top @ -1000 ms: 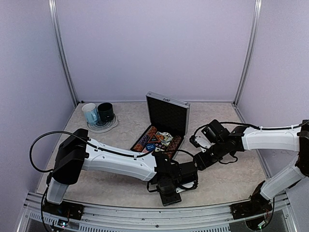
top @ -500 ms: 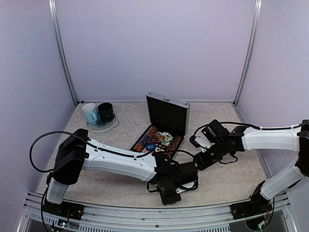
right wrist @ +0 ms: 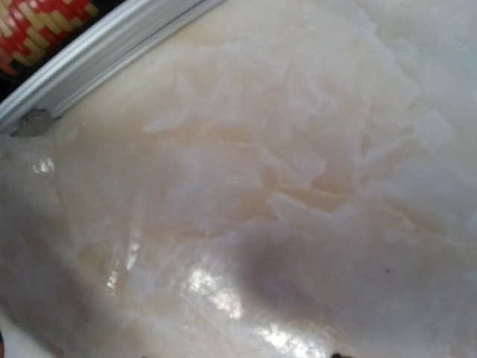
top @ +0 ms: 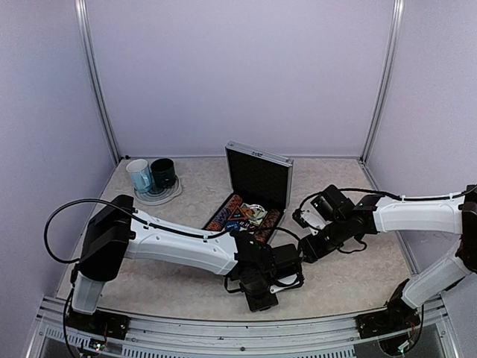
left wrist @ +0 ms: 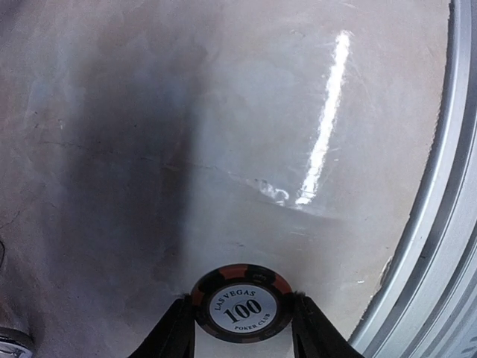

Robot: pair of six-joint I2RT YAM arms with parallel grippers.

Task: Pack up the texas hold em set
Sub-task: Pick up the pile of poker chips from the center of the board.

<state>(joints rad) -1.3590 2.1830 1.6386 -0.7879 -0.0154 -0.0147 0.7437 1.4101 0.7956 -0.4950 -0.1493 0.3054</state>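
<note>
Gripping a 100 chip by the table's near rail

The left gripper (left wrist: 242, 300) is clenched on a black poker chip (left wrist: 242, 306) with orange edge marks. Its two fingers (left wrist: 170, 332) press the chip's opposite sides, and the "Las Vegas 100" face is turned to the wrist camera. The chip is low over the table (top: 350, 283), just beside the metal rail (left wrist: 447, 224) at the near edge; whether it touches the surface cannot be told. The silver case (top: 259, 179) stands open mid-table, just far of that gripper, with its lid upright on the far side and striped chip rows (top: 223, 212) in the tray. The right gripper (top: 304, 250) sits just right of the case's near corner; its claw is part open. At far left, a light-blue mug (top: 139, 175) and a dark-green mug (top: 163, 172) share a plate (top: 160, 196)
</note>
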